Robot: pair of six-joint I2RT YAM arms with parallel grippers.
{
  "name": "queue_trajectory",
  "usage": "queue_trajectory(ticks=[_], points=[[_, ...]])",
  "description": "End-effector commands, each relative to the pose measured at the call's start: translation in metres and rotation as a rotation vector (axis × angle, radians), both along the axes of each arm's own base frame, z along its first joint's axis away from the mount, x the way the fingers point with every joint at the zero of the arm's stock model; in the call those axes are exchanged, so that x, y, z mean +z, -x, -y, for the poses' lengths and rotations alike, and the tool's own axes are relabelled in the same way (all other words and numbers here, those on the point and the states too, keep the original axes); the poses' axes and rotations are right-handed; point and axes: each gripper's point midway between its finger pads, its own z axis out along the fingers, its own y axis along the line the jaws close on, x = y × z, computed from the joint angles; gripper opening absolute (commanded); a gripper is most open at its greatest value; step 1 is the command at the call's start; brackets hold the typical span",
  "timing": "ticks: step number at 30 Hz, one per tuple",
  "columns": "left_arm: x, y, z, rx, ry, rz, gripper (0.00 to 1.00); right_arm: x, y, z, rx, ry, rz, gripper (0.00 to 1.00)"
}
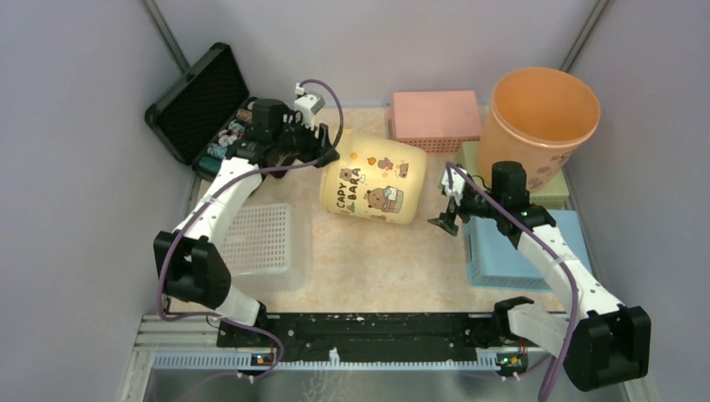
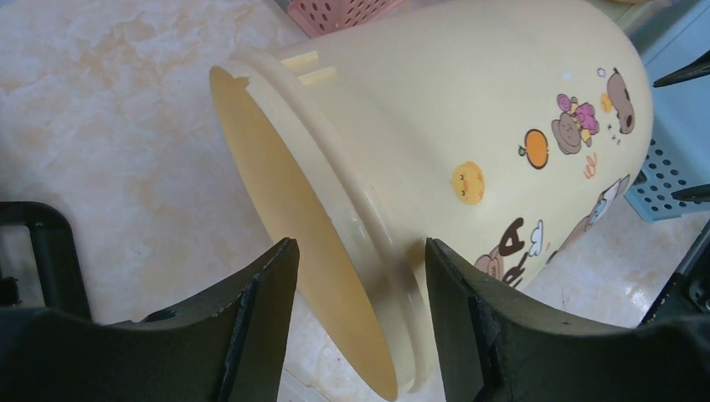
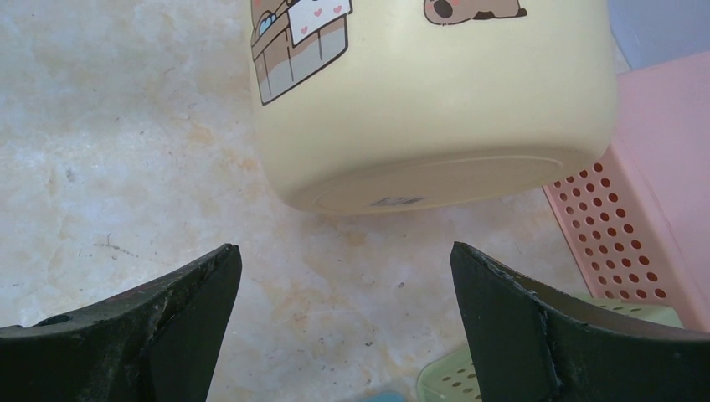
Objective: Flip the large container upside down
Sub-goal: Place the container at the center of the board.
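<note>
Right gripper (image 3: pixel 345 266) jaws stand wide apart, clear of the yellow container (image 3: pixel 435 92). Container base faces the camera, beside a pink perforated basket (image 3: pixel 645 218).

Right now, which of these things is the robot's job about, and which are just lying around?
In the job: yellow cartoon bucket, lying on its side.
Just lying about: orange bucket, pink basket, blue basket, white basket, green basket, open black case.

Lilac walls (image 1: pixel 67 167) — marbled, perhaps stone, tabletop (image 1: pixel 377 260)
</note>
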Motion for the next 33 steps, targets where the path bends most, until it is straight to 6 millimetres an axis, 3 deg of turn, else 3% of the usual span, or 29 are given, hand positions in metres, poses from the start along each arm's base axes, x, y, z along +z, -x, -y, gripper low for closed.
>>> queue_trajectory(ticks=[1, 7, 12, 17, 23, 29, 32, 33], points=[[-0.006, -0.014, 0.004, -0.017, -0.028, -0.024, 0.64, 0.007, 0.000, -0.009, 0.032, -0.023, 0.023, 0.95], [-0.009, -0.024, 0.013, -0.020, -0.054, -0.044, 0.62, 0.005, 0.001, -0.008, 0.029, -0.016, 0.020, 0.95], [-0.021, -0.032, 0.000, 0.055, -0.151, -0.040, 0.35, 0.006, 0.000, -0.007, 0.025, -0.014, 0.027, 0.95], [-0.029, -0.037, -0.020, 0.128, -0.243, -0.031, 0.34, 0.012, -0.004, -0.007, 0.016, -0.014, 0.040, 0.95], [-0.033, -0.041, -0.029, 0.159, -0.293, -0.028, 0.33, 0.029, -0.011, -0.006, -0.006, -0.020, 0.073, 0.95], [-0.028, -0.040, -0.020, 0.102, -0.270, 0.002, 0.22, 0.040, -0.014, -0.007, -0.009, -0.021, 0.097, 0.95], [-0.023, -0.035, -0.009, 0.037, -0.227, 0.035, 0.14, 0.041, -0.014, -0.008, -0.006, -0.022, 0.102, 0.95], [-0.021, -0.035, -0.007, 0.023, -0.214, 0.049, 0.07, 0.042, -0.014, -0.008, -0.006, -0.023, 0.104, 0.95]])
